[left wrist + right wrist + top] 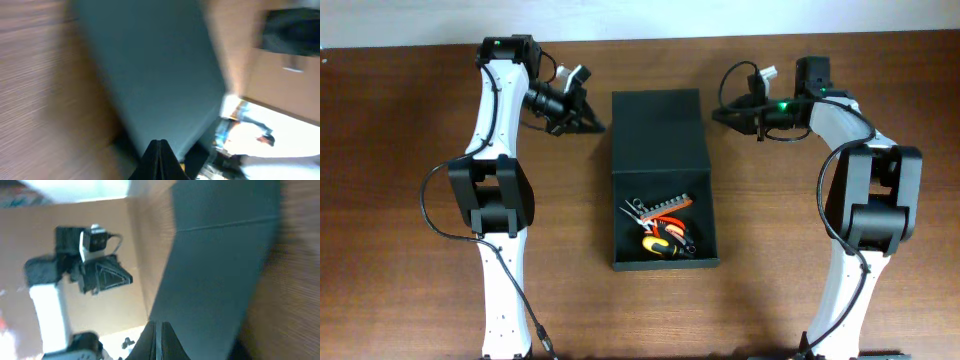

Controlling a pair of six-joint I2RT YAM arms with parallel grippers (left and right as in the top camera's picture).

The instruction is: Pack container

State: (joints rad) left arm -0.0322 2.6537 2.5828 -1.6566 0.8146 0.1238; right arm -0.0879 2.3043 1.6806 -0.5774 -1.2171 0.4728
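Observation:
The dark container (660,263) stands open at the table's middle. Its flap lid (658,130) lies back flat toward the far side. Inside lie several hand tools (660,225), among them a red-handled and a yellow-black one. My left gripper (594,126) is shut and empty just left of the lid's far-left edge. The blurred left wrist view shows its tips (159,145) by the dark lid surface (150,65). My right gripper (720,112) is shut and empty just right of the lid. In the right wrist view its tips (159,327) lie beside the lid (220,270).
The brown wooden table (410,150) surrounds the box. The two white arms stand left (495,190) and right (860,200) of it. The left arm also shows in the right wrist view (90,270).

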